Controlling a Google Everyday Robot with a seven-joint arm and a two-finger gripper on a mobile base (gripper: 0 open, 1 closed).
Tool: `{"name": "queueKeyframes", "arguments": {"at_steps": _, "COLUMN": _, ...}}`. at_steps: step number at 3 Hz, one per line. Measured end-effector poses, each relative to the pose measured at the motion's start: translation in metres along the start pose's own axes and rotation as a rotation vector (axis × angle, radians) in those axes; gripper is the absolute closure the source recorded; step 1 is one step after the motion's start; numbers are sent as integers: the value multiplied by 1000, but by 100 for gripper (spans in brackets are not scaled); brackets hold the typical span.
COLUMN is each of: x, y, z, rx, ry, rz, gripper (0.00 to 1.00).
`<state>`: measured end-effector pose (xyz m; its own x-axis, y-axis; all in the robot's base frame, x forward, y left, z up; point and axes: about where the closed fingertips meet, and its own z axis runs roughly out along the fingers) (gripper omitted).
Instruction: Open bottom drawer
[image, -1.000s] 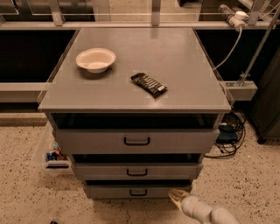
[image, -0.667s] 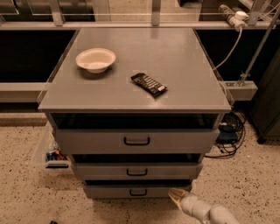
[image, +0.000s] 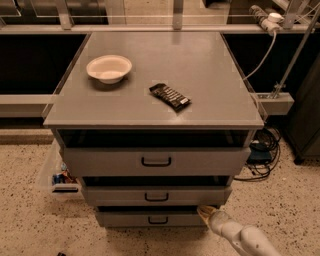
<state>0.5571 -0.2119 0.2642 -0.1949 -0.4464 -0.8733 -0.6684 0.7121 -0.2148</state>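
The bottom drawer (image: 125, 219) is the lowest, narrowest grey front of the three, with a small black loop handle (image: 158, 220). It sits slightly recessed under the middle drawer (image: 115, 196). My gripper (image: 204, 212) comes in from the lower right on a white arm (image: 242, 237). Its tan fingertips are at the bottom drawer's right end, right of the handle, just under the middle drawer's right corner.
The top drawer (image: 100, 161) is the widest front. On the cabinet top (image: 210, 75) lie a white bowl (image: 109, 68) and a dark snack bar (image: 170, 96). A plastic bin (image: 56, 175) stands at the left; cables (image: 262, 150) lie at the right. The floor is speckled.
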Motion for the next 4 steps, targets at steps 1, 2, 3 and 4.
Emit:
{"name": "queueKeyframes", "arguments": {"at_steps": 1, "x": 1, "y": -4, "z": 0, "rx": 6, "ry": 1, "rz": -1, "gripper": 100}}
{"name": "queueKeyframes", "arguments": {"at_steps": 2, "x": 13, "y": 2, "z": 5, "rx": 4, "ry": 13, "rz": 39, "gripper": 100}}
{"name": "queueKeyframes", "arguments": {"at_steps": 3, "x": 30, "y": 5, "z": 14, "rx": 12, "ry": 33, "rz": 80, "gripper": 100}}
{"name": "queueKeyframes", "arguments": {"at_steps": 4, "x": 25, "y": -10, "z": 26, "rx": 33, "ry": 18, "rz": 66, "gripper": 100}}
